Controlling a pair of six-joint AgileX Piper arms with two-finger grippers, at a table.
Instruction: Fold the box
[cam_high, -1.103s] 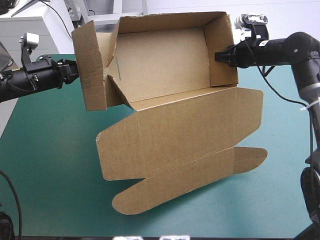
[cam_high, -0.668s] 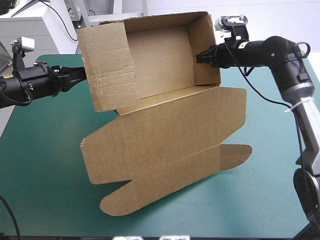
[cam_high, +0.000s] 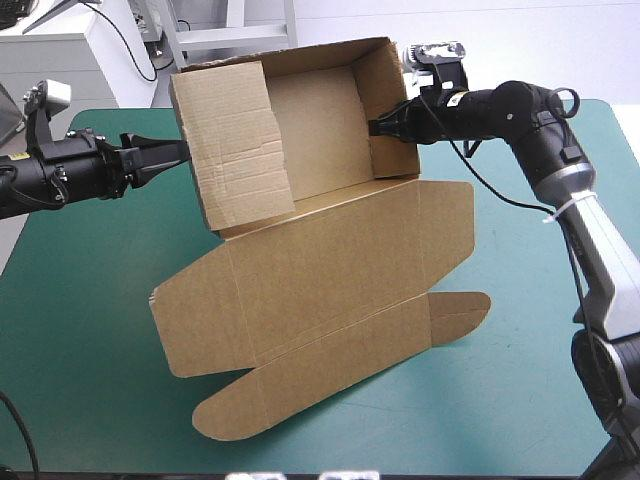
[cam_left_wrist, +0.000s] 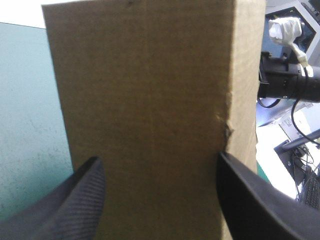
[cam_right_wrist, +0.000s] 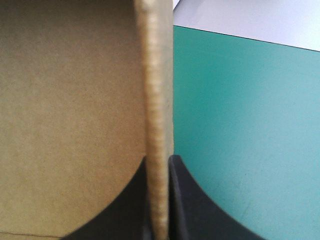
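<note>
Above the teal-green covered counter (cam_high: 90, 330), the brown cut-board box (cam_high: 310, 130) is held raised as an open tray tipped toward the viewer. Its flat lid (cam_high: 330, 280) hangs down, and the rounded tuck flap (cam_high: 300, 385) appears to rest on the counter. The board is judged light and fairly stiff, but apt to hinge at its creases and crush at its edges. The right wall (cam_high: 385, 100) is pinched in the right black-fingered hand (cam_high: 376, 127), which is all but closed on it. The left hand (cam_high: 176, 151) is spread wide before the loose left wall (cam_high: 235, 140). A hold near that wall's edge is advised.
</note>
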